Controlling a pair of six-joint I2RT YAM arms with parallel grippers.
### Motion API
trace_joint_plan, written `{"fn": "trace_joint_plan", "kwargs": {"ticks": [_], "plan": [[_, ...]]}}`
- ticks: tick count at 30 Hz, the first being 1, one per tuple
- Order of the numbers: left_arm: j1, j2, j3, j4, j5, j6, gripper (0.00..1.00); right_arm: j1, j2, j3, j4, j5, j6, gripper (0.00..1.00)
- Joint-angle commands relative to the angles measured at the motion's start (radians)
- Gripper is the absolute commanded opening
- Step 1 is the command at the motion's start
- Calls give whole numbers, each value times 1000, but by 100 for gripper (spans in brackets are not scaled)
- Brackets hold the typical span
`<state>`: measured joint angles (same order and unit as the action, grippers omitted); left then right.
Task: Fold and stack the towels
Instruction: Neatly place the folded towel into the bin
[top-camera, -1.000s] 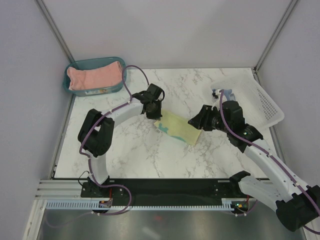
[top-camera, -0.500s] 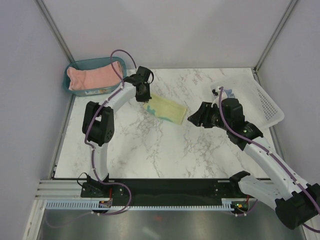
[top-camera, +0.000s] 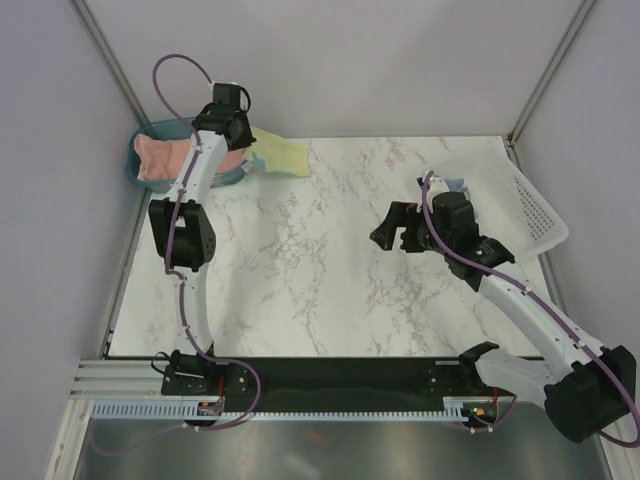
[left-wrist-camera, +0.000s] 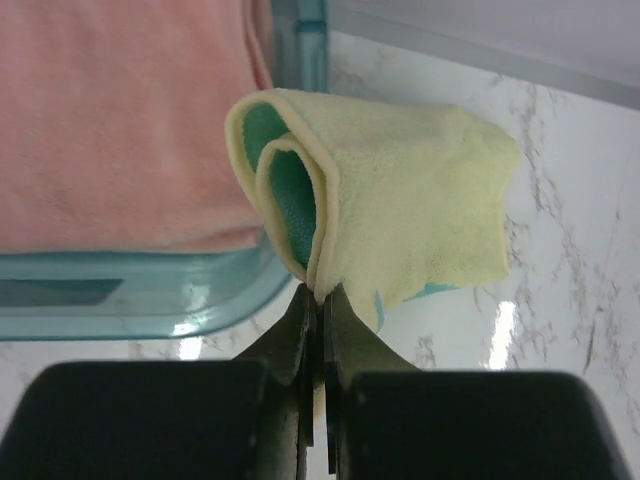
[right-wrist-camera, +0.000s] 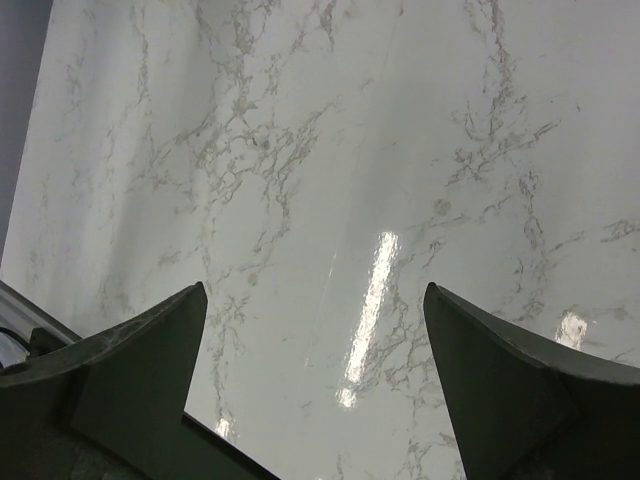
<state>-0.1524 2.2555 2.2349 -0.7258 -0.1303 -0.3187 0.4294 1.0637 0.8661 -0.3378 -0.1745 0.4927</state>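
Observation:
My left gripper (top-camera: 243, 135) is shut on the folded pale yellow towel (top-camera: 278, 155) and holds it in the air at the right rim of the teal bin (top-camera: 141, 172). In the left wrist view the yellow towel (left-wrist-camera: 400, 200) hangs from my gripper (left-wrist-camera: 318, 298), showing its teal inner side. The folded salmon-pink towel (top-camera: 165, 155) lies in the bin and also shows in the left wrist view (left-wrist-camera: 120, 120). My right gripper (top-camera: 392, 232) is open and empty above bare marble, its fingers (right-wrist-camera: 150, 350) wide apart. A bit of light blue cloth (top-camera: 455, 186) shows in the white basket.
The teal bin (left-wrist-camera: 140, 290) stands at the back left corner. The white perforated basket (top-camera: 520, 205) stands at the right edge behind my right arm. Grey walls close in the table on three sides.
My left gripper has carried the yellow towel from the table's middle up and back-left to the bin's rim. My right gripper was already empty and has opened wide, barely moving.

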Motion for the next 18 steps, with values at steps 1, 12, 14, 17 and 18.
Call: {"fn": "trace_joint_plan", "kwargs": {"ticks": [1, 12, 14, 17, 18], "plan": [[74, 55, 84, -15, 0, 73, 2, 2, 36, 42, 19, 21, -42, 98], [270, 167, 170, 129, -35, 89, 2, 2, 74, 31, 37, 33, -68, 98], [281, 177, 169, 149, -64, 112, 2, 2, 87, 37, 34, 30, -68, 98], [298, 184, 167, 193, -77, 135, 2, 0, 100, 45, 33, 17, -68, 98], [301, 185, 167, 203, -77, 141, 2, 0, 102, 47, 33, 17, -66, 98]]}}
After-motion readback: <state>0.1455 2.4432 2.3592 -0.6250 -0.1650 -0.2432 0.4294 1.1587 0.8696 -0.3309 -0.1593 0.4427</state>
